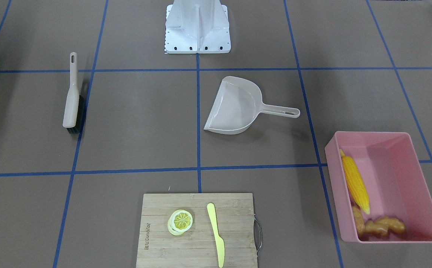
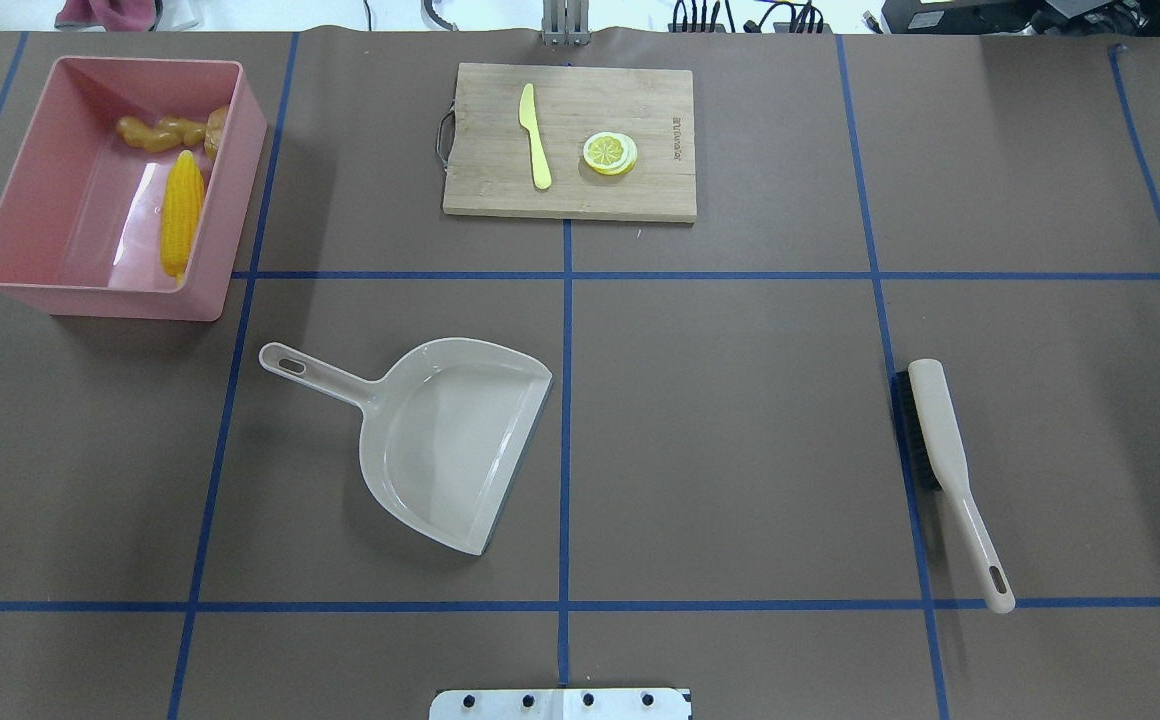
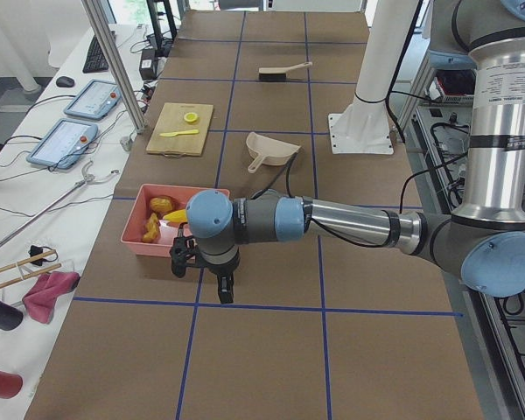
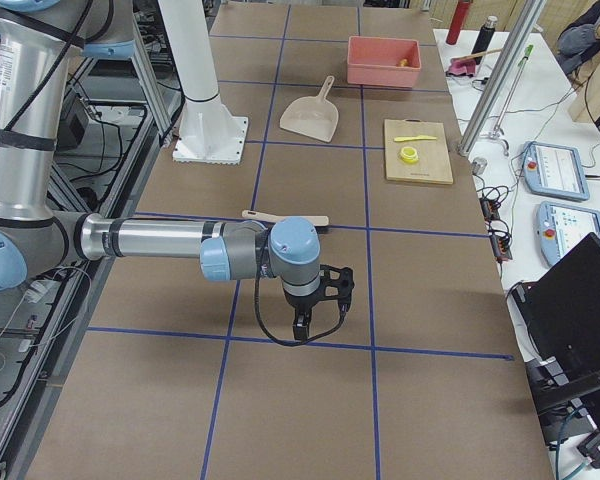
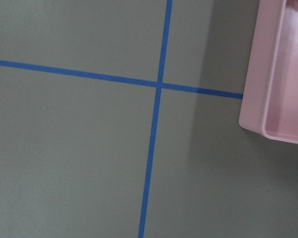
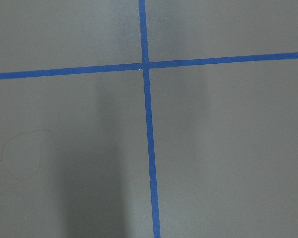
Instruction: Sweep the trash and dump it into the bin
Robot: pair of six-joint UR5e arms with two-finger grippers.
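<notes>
The pink bin (image 2: pixel 70 190) stands at the far left of the table in the overhead view. Inside it lie the trash items: a yellow corn cob (image 2: pixel 181 212) and tan ginger pieces. My left gripper (image 3: pixel 226 291) hangs over the table just outside the bin (image 3: pixel 131 236), empty but seen only from the side, so I cannot tell whether it is open or closed. My right gripper (image 4: pixel 310 322) hovers over bare table at the opposite end, and I cannot tell its state either. A corner of the bin (image 5: pixel 275 74) shows in the left wrist view.
A beige dustpan (image 2: pixel 450 440) lies near the table's middle, its handle towards the bin. A beige brush (image 2: pixel 945 460) lies at the right. A wooden cutting board (image 2: pixel 660 190) at the far edge carries a lemon slice (image 2: pixel 609 153) and a pale yellow knife (image 2: pixel 535 135).
</notes>
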